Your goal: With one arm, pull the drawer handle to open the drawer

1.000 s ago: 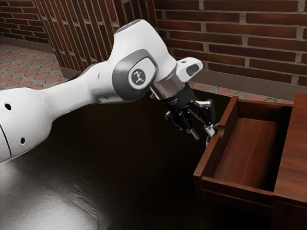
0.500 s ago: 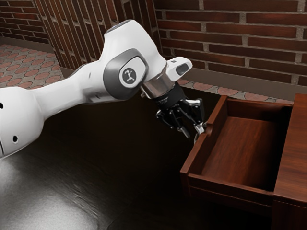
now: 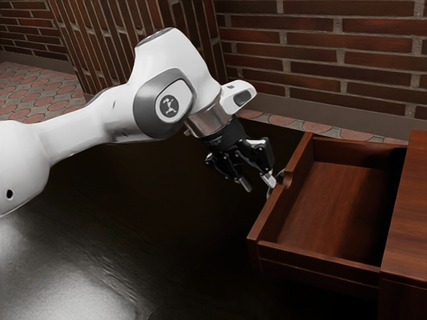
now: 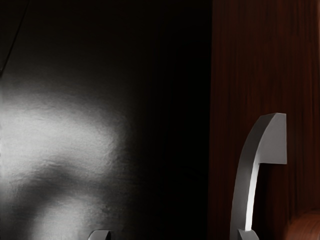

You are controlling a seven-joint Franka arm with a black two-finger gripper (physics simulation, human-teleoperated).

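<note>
While its black fingers stand spread rather than pinched together, the Franka arm's gripper point(image 3: 259, 183) hooks the grey drawer handle point(image 4: 251, 170), which rests against the finger nearer the drawer front with the other finger well clear of it. The wooden drawer point(image 3: 267, 223) reaches away beyond the fingertips, its bare inside in plain sight and its far end running into the cabinet point(image 3: 408, 220) on the side opposite the gripper. By the look of it the task is largely done: the drawer is drawn well out, and at most a last stretch of pull, then a release of the handle, may remain. Compared with a second ago, the drawer front has slid further out of the cabinet, more of its floor is uncovered, and the gripper and wrist have drawn back with it over the dark table point(image 3: 133, 260), handle and finger keeping the same contact throughout
</note>
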